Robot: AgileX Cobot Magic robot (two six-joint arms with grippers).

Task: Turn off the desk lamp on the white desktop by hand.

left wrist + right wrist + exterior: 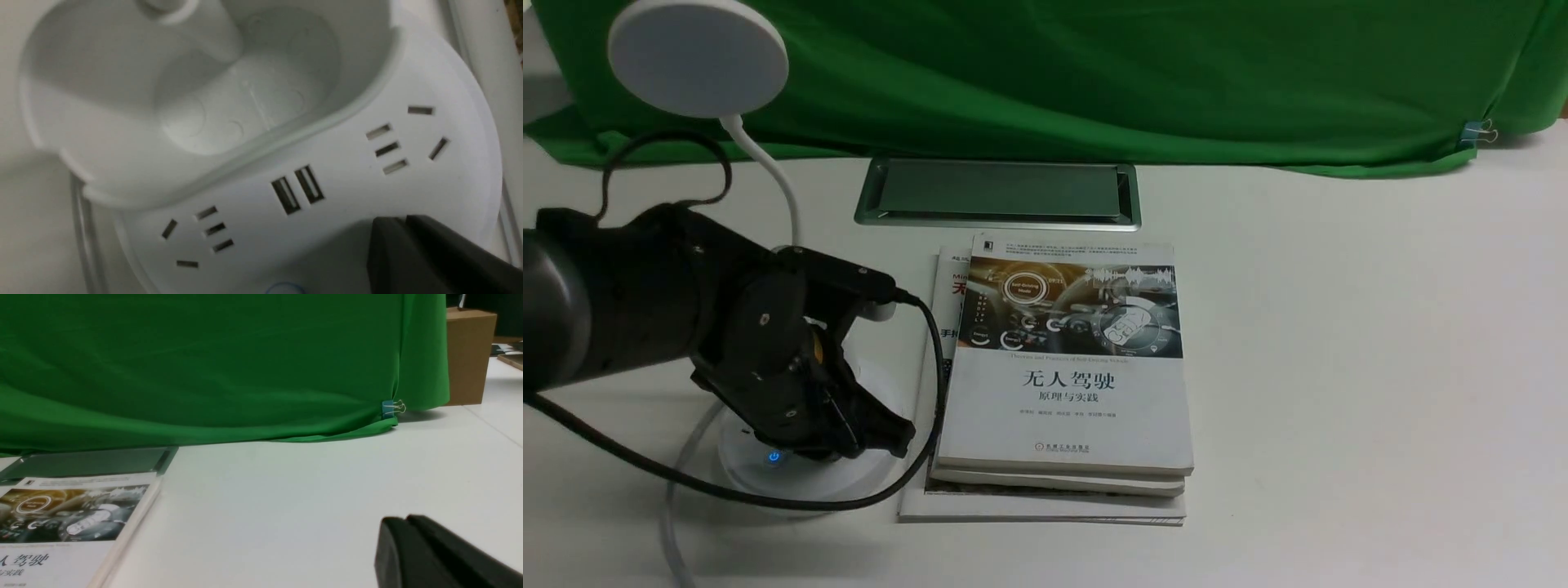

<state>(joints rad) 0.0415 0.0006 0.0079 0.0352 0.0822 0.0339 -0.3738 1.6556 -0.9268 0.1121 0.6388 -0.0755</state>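
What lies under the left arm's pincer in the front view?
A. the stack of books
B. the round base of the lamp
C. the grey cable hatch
B: the left pincer hangs over the desk lamp at its round base, near the blue-lit button; the books lie beside it.

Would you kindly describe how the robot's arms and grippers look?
The left arm is a bulky matte black housing with a small yellow patch and a trailing black cable. The left gripper and right gripper are plain black and wedge-shaped.
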